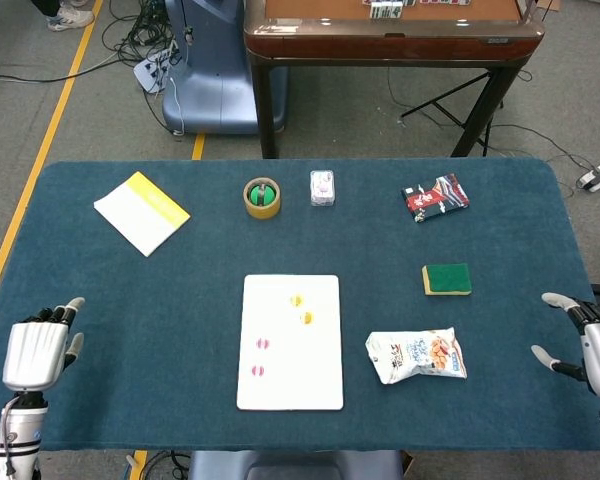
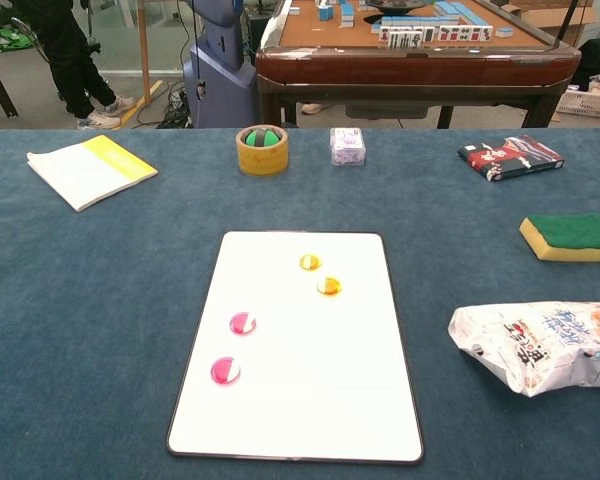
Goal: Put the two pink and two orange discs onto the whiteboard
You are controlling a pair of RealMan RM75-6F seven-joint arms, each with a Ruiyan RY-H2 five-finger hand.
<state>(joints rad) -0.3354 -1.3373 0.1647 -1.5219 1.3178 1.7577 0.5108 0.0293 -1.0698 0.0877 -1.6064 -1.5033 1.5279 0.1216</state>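
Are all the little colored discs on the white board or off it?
On. Both pink discs and both orange discs lie flat inside the whiteboard edges.

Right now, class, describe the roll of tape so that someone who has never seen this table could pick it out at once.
Start at the whiteboard in the middle of the blue table and look past its far edge. The roll of tape lies flat there, between the yellow booklet and a small wrapped packet. It alone is a yellowish ring with green in its hole.
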